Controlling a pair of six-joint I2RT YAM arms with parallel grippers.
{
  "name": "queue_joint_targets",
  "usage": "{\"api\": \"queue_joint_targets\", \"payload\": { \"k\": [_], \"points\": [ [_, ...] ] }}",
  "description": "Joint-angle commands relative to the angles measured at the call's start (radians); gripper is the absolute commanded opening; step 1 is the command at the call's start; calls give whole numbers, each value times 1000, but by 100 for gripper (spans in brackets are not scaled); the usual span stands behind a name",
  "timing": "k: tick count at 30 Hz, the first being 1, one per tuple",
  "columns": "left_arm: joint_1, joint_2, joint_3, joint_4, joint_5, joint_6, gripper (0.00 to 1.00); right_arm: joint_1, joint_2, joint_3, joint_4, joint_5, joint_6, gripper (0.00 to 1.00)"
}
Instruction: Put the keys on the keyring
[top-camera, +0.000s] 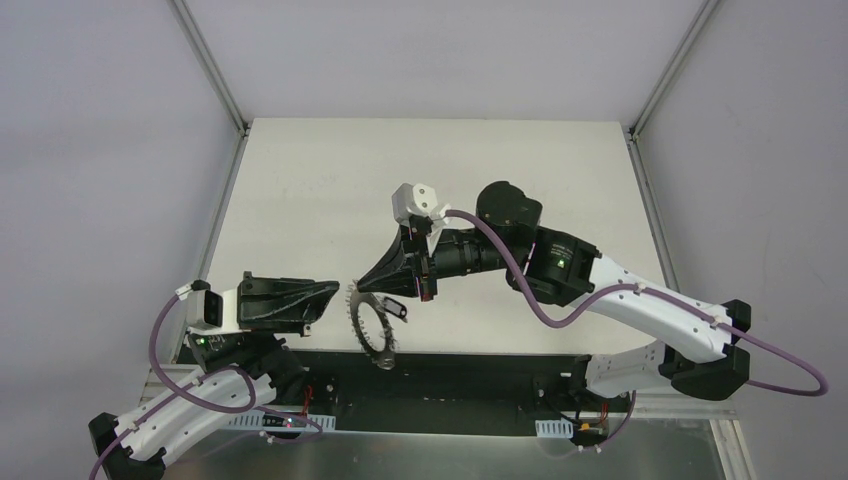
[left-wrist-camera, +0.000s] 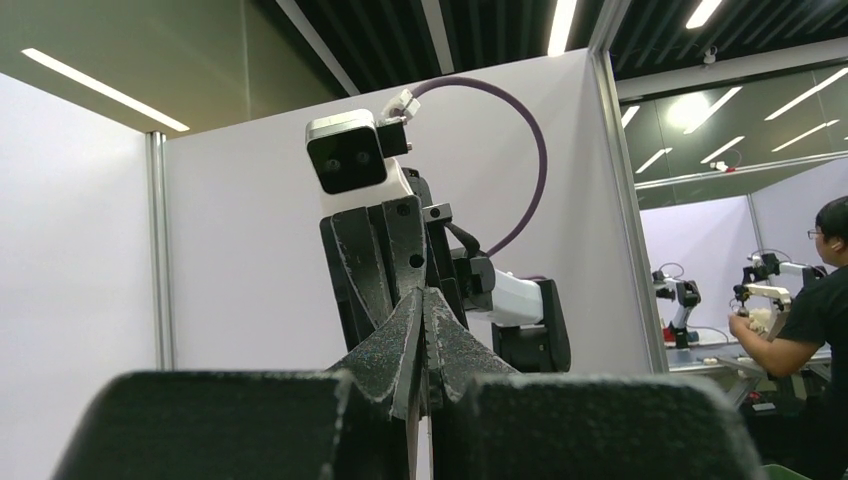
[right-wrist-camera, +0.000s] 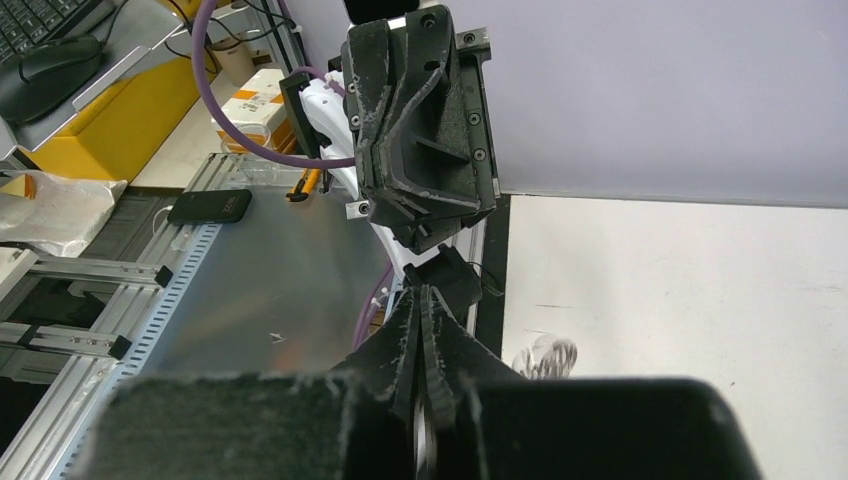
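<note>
My right pincer (top-camera: 363, 285) and left pincer (top-camera: 335, 291), both pressed together, point at each other, tips close. Just below them, the silvery-grey fringed metal keyring (top-camera: 372, 330) hangs in the air from my right pincer's tips, with a tiny dark key (top-camera: 393, 307) at its rim.

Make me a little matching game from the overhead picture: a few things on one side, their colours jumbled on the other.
Things:
1. ring
2. cable along the right arm
3. table
4. small light on the right arm

Colours:
A. green
B. off-white
C. silvery
D. purple

Pairs: 1-C, 2-D, 3-B, 4-A
</note>
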Motion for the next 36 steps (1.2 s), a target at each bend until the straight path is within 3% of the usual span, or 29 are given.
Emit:
{"api": "queue_joint_targets", "payload": {
  "k": [1,9,18,21,26,28,32,36],
  "points": [
    [-10,-9,9,70,-16,5,0,4,-17,15,72,1,18,0],
    [-9,-10,6,69,-17,3,0,4,-47,-7,50,43,1,0],
    [-10,12,15,44,-38,0,0,2,-138,-131,-17,222,-27,0],
    [-10,7,23,-7,-68,12,0,-1,-155,-157,-68,298,-20,7],
    [-9,-33,64,-261,-202,60,0,-46,-144,-187,-172,410,47,32],
    [-9,-50,76,-372,-290,80,6,-89,-134,-215,-183,410,98,39],
    [-10,-81,96,-603,-452,94,27,-209,-100,-266,-216,373,199,43],
    [-9,-94,149,-851,-559,93,38,-297,-31,-308,-254,348,313,43]
  ]
}}
